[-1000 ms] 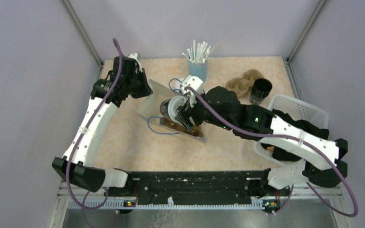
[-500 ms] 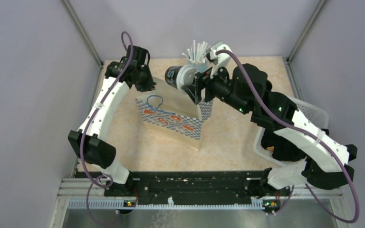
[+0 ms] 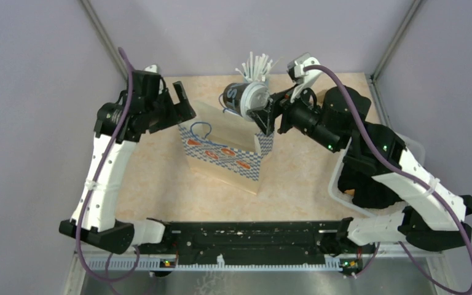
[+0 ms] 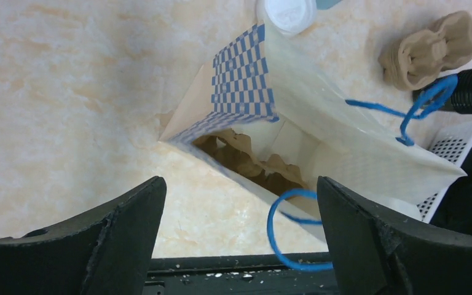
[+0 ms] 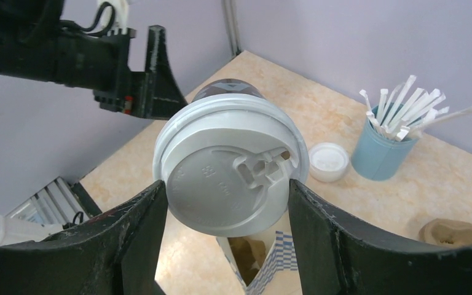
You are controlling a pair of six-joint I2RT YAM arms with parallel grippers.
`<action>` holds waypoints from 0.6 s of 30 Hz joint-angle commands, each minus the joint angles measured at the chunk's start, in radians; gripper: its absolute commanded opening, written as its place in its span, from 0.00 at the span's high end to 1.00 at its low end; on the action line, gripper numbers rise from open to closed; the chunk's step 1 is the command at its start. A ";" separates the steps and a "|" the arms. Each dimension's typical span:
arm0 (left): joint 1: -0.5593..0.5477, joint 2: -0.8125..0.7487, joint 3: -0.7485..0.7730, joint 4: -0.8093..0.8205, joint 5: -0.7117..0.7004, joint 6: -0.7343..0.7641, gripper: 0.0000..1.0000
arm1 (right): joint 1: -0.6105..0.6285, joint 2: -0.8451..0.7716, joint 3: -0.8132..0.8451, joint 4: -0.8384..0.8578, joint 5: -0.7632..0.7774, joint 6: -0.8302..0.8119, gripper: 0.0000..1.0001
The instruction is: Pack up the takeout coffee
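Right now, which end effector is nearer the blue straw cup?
Right. The right end effector, shut on the lidded coffee cup, hangs close by the straw cup; the left end effector is open above the paper bag's left end, farther off.

Past my right fingers (image 5: 338, 239), a light-blue cup of white straws (image 5: 378, 157) stands with a loose white lid (image 5: 327, 161) just beside it; farther right lies what looks like a pulp cup carrier (image 5: 455, 232).
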 commanded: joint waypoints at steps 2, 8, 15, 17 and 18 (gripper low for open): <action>0.001 -0.106 -0.036 -0.083 -0.008 -0.189 0.02 | -0.004 -0.050 -0.034 0.019 0.029 0.015 0.34; 0.002 -0.211 -0.249 0.042 0.262 -0.398 0.06 | -0.005 -0.084 -0.068 0.033 0.029 0.032 0.34; -0.001 -0.203 -0.395 0.287 0.319 -0.432 0.20 | -0.004 -0.124 -0.102 0.035 0.032 0.056 0.34; -0.001 -0.185 -0.403 0.297 0.330 -0.423 0.25 | -0.004 -0.131 -0.106 0.028 0.034 0.061 0.34; -0.001 -0.177 -0.405 0.299 0.333 -0.416 0.25 | -0.004 -0.135 -0.108 0.025 0.035 0.063 0.34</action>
